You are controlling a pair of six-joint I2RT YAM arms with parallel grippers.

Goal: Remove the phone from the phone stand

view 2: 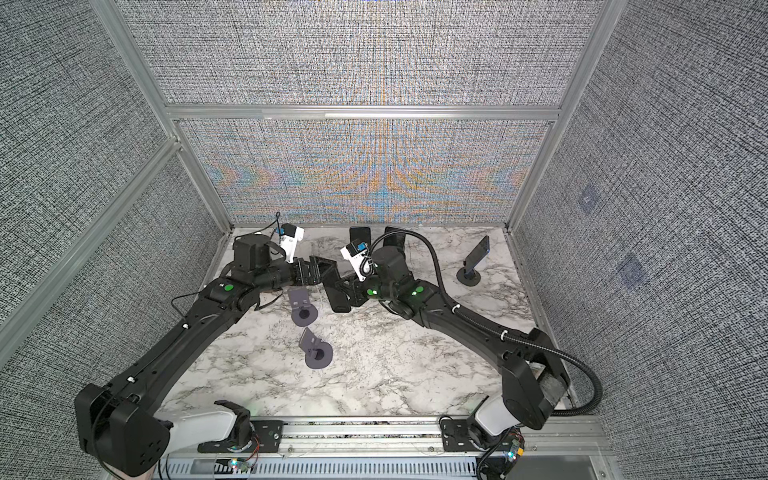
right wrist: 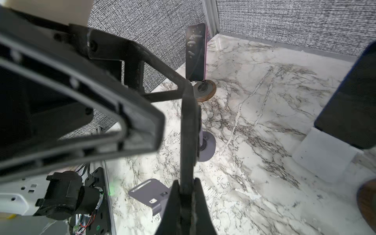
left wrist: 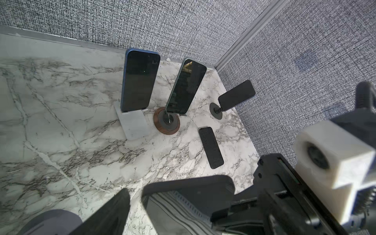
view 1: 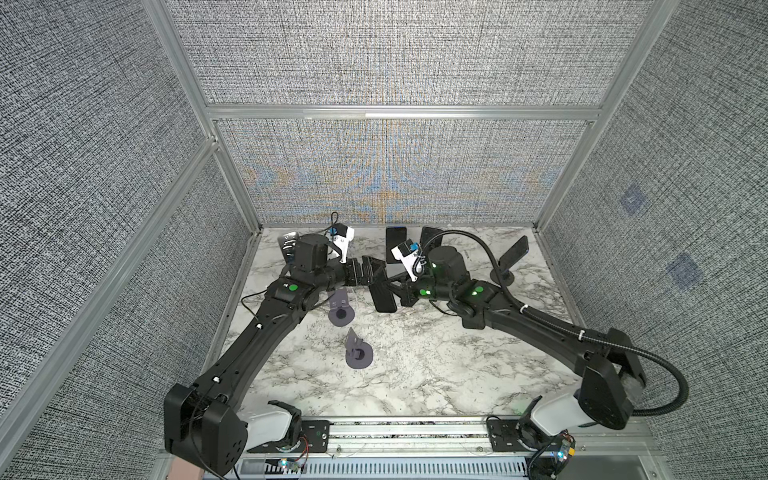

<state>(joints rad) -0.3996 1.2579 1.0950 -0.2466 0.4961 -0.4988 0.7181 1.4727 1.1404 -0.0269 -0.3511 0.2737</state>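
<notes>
A black phone hangs tilted above the marble table in both top views, clear of any stand. My right gripper is shut on its thin edge, and in the right wrist view the fingers pinch the phone. My left gripper stands open beside the phone's upper end. In the left wrist view one finger stays apart from the phone. An empty grey phone stand sits just below the left gripper. A second empty grey stand lies nearer the front.
Along the back stand a blue phone on a white block, a phone on a round wooden base and one on a black stand. A dark textured slab lies flat. Another phone stands at the back left.
</notes>
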